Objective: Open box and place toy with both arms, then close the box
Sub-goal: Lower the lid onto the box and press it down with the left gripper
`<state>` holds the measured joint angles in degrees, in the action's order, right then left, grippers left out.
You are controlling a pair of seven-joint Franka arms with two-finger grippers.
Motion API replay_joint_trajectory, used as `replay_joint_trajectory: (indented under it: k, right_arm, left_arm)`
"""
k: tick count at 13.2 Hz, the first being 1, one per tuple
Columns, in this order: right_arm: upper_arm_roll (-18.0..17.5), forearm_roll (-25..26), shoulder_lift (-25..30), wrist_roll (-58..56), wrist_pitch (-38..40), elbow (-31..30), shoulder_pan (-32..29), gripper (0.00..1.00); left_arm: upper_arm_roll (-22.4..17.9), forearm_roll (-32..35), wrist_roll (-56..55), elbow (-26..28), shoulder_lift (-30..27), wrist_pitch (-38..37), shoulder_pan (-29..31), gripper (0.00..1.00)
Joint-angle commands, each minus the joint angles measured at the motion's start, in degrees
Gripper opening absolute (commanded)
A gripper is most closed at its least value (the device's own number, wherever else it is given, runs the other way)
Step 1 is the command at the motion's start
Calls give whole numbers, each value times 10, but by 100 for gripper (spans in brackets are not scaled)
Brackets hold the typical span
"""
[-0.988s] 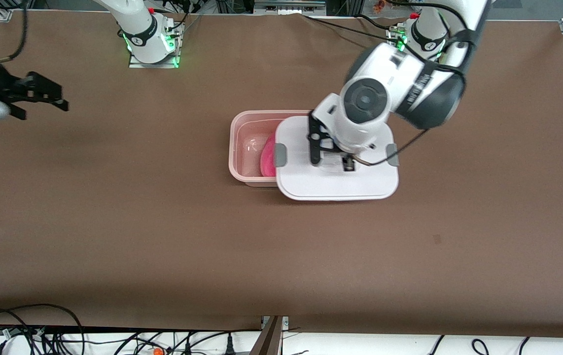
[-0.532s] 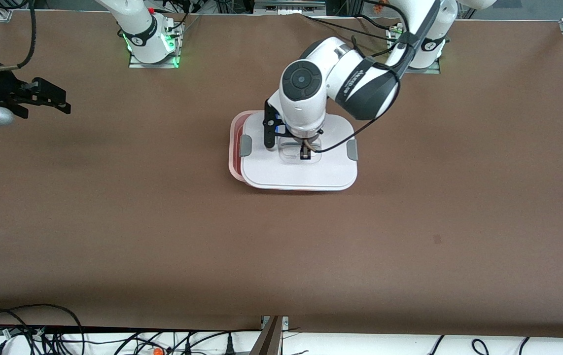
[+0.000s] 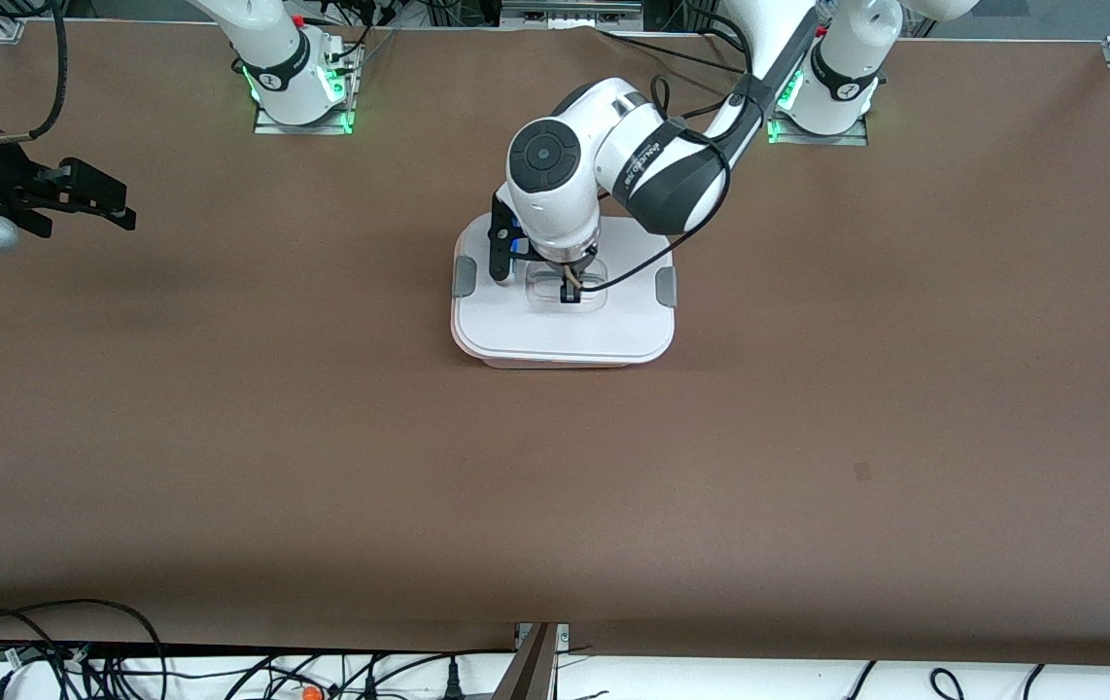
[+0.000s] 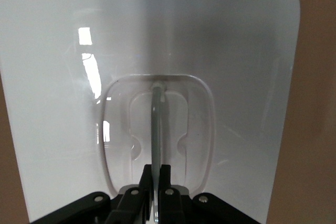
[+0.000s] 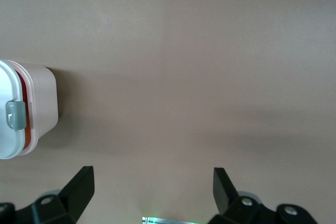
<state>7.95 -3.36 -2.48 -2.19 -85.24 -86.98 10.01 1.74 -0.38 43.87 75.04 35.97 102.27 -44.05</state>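
The white lid (image 3: pixel 565 326) with grey side clips (image 3: pixel 465 276) is held just above the pink box and covers it; a thin pink strip of the tub (image 3: pixel 574 365) shows under the lid's nearer edge. My left gripper (image 3: pixel 570 292) is shut on the lid's clear handle (image 4: pixel 157 124), whose thin tab stands between the fingers. The toy is hidden under the lid. My right gripper (image 3: pixel 88 199) is open and empty, up over the table at the right arm's end. The right wrist view shows the box corner (image 5: pixel 31 114) with one clip (image 5: pixel 16 115).
The brown table (image 3: pixel 555 486) spreads round the box. Arm bases (image 3: pixel 297 83) stand along the table's edge farthest from the front camera. Cables (image 3: pixel 79 651) hang below the nearest edge.
My left gripper carried the lid sideways toward the right arm's end, from half off the box to squarely over it. The toy went out of sight under it. The right gripper stayed nearly still.
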Motion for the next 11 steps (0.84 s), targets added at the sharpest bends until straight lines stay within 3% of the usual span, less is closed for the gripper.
replay_joint_trajectory:
  k: [1,11]
  right_arm:
    - [-3,8,6,0,-7,-9,-4,100]
    - [-8,9,-1,0,-13,-13,3,100]
  left_arm:
    - [-9,8,-27,-28,19,-4,-16,0]
    - [-10,28,-53,-33,41,-4,-27,0]
